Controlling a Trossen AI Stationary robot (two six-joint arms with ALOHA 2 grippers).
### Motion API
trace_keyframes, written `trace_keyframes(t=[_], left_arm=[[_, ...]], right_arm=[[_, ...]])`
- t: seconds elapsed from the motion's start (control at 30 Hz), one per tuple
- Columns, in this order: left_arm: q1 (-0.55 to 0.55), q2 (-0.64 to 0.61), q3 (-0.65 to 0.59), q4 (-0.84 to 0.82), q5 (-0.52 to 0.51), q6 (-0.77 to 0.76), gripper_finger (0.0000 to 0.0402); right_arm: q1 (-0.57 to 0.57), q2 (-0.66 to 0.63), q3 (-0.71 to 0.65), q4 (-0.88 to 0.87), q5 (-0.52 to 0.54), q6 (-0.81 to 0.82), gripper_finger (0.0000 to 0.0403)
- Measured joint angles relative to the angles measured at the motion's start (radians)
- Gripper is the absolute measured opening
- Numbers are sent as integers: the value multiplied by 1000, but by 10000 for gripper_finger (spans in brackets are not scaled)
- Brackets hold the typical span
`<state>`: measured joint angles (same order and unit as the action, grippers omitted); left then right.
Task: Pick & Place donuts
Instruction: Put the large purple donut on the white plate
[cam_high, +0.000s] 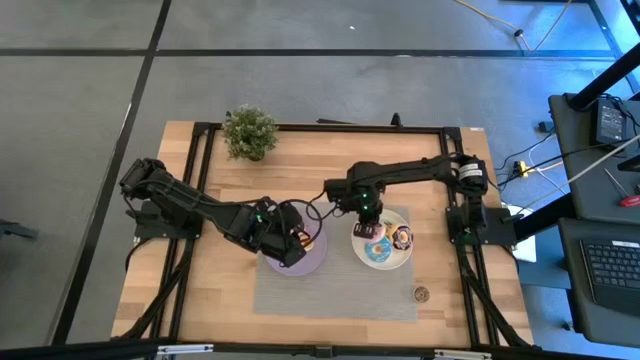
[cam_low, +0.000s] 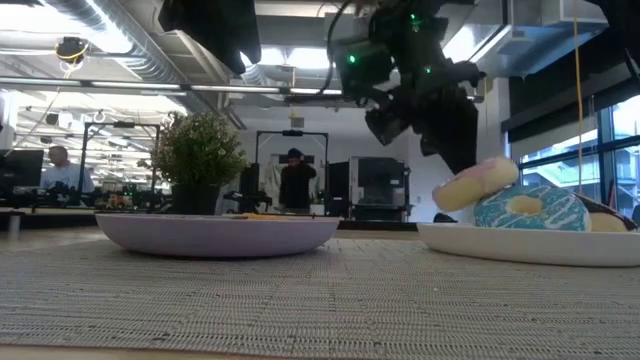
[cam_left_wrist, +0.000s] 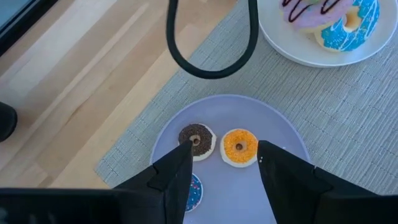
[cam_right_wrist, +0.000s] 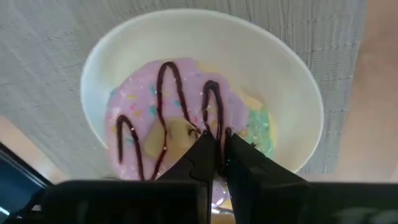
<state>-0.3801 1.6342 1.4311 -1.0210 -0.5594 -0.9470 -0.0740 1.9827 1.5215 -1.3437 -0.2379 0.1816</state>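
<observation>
Fingers of our right gripper (cam_right_wrist: 217, 155) pinch the pink donut (cam_right_wrist: 168, 118), tilted above the white plate (cam_right_wrist: 298, 81). Our left gripper (cam_left_wrist: 224, 168) hangs partly open over the lilac plate (cam_left_wrist: 280, 124).

No legible txt, labels, brands or nos. anywhere: table, plates, donuts all unmarked, white label on right arm unreadable.

The left arm reaches in from the table's left edge toward the centre, its left gripper (cam_left_wrist: 224, 165) pointing down with fingers partly open. The right arm stretches from the right side leftward, elbow bent, its right gripper (cam_right_wrist: 219, 155) angled down near the centre-right, fingertips pressed almost together.
</observation>
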Motion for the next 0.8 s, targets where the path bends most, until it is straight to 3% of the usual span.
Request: trace_keyframes(t=[0.5, 0.8], left_arm=[[0, 0, 0, 0, 0, 0, 175], [0, 0, 0, 0, 0, 0, 171]], right_arm=[[-4, 0, -87, 120, 31, -4, 39], [-4, 0, -87, 120, 37, -7, 106]])
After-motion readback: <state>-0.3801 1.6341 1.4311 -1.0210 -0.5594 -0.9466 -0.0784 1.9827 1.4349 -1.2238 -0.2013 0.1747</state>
